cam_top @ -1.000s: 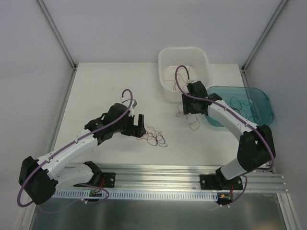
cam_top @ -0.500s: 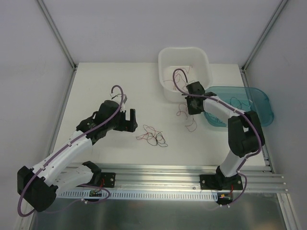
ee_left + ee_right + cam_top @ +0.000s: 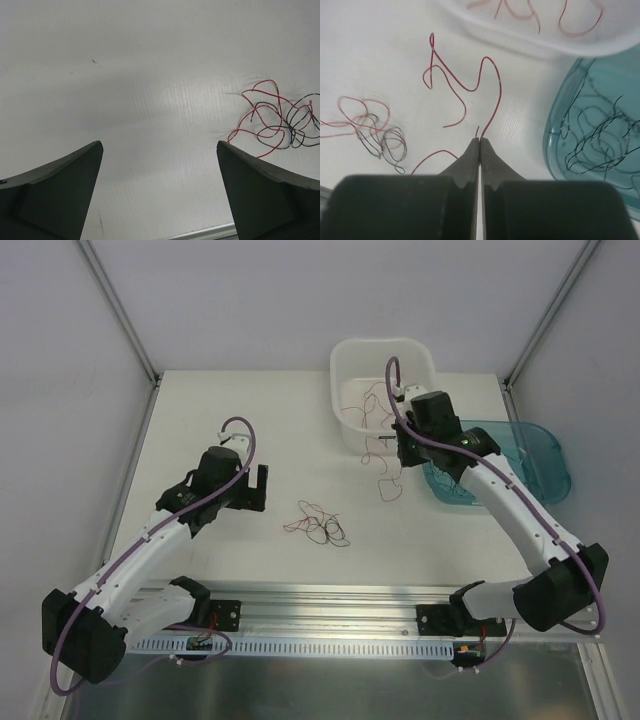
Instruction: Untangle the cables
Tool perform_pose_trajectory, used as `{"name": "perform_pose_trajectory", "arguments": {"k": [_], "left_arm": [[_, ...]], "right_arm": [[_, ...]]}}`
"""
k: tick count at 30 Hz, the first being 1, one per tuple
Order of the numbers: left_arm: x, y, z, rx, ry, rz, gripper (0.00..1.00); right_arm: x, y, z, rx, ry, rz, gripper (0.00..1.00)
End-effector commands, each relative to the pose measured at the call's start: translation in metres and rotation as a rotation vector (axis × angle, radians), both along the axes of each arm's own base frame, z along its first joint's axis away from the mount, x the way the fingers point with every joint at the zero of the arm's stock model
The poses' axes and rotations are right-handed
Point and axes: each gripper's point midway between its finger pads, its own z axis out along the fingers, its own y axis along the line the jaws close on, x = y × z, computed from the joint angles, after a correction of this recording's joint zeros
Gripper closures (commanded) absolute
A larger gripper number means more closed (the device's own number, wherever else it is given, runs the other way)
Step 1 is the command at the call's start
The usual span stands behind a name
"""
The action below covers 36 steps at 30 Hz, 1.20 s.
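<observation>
Right gripper (image 3: 479,143): clenched on a red wire (image 3: 470,82) that curls out ahead of its tips.
Left gripper (image 3: 159,149): released, jaws wide, over bare table (image 3: 125,75).
Tangle (image 3: 280,120): red and black, lying to the left gripper's right and the right gripper's left, touching neither.
Room: open table all round the tangle.
Nearby: white bin (image 3: 530,42) just beyond the right gripper, red strands (image 3: 520,12) inside; teal tray (image 3: 552,125) just to its right, black strands (image 3: 600,135) inside.
</observation>
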Motion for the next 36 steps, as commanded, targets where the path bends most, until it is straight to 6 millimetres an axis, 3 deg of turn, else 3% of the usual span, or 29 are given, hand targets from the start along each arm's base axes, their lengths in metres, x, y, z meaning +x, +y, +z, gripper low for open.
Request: {"name": "perform_pose_trajectory", "arguments": {"k": [1,3,4,8,11,16,20,21,22,24,25,27,28,30,31,33,34,35,36], "left_arm": [[0.003,0.003,-0.009,0.032,0.009,-0.003,0.01],[0.004,0.005,-0.009,0.043,0.008,-0.003,0.01],[0.005,0.005,-0.01,0.047,0.008,-0.002,0.01],[0.005,0.006,-0.013,0.057,0.016,-0.003,0.01],[0.004,0.005,-0.016,0.061,0.026,-0.011,0.01],[0.003,0.007,-0.02,0.073,0.037,-0.011,0.01],[0.004,0.006,-0.019,0.073,0.034,-0.014,0.01],[0.004,0.006,-0.02,0.073,0.036,-0.016,0.01],[0.004,0.005,-0.02,0.07,0.035,-0.018,0.01],[0.003,0.004,-0.021,0.064,0.043,-0.025,0.01],[0.003,0.002,-0.021,0.061,0.046,-0.031,0.01],[0.002,0.001,-0.022,0.055,0.052,-0.039,0.01],[0.002,0.0,-0.021,0.051,0.052,-0.041,0.01],[0.002,-0.001,-0.022,0.048,0.055,-0.045,0.01],[0.002,-0.002,-0.021,0.044,0.055,-0.049,0.01],[0.001,-0.004,-0.021,0.036,0.057,-0.058,0.01],[0.0,-0.007,-0.021,0.024,0.061,-0.072,0.01],[0.0,-0.009,-0.02,0.016,0.063,-0.081,0.01],[-0.002,-0.012,-0.02,0.005,0.068,-0.095,0.01]], "right_arm": [[0.0,-0.004,0.078,0.018,-0.149,0.048,1.0],[0.007,-0.003,0.105,0.029,-0.215,0.049,0.99],[0.014,-0.003,0.139,0.047,-0.299,0.044,0.99],[0.044,-0.007,0.193,0.045,-0.477,-0.026,0.99],[0.076,-0.013,0.212,0.021,-0.572,-0.1,0.99],[0.134,-0.011,0.204,0.007,-0.606,-0.177,0.99],[0.171,-0.011,0.182,0.002,-0.586,-0.227,0.97],[0.176,-0.011,0.184,0.015,-0.585,-0.244,0.91],[0.186,-0.009,0.166,-0.002,-0.547,-0.25,0.69],[0.19,-0.006,0.159,-0.001,-0.527,-0.246,0.48],[0.188,-0.001,0.156,0.015,-0.505,-0.224,0.36],[0.179,0.005,0.155,0.041,-0.48,-0.194,0.29],[0.172,0.013,0.143,0.053,-0.441,-0.155,0.24],[0.153,0.017,0.147,0.08,-0.43,-0.119,0.23],[0.139,0.03,0.144,0.112,-0.399,-0.057,0.23],[0.111,0.037,0.13,0.137,-0.339,-0.004,0.23],[0.094,0.052,0.119,0.159,-0.295,0.06,0.23],[0.079,0.055,0.096,0.153,-0.234,0.082,0.24],[0.06,0.062,0.094,0.184,-0.207,0.13,0.24]]}}
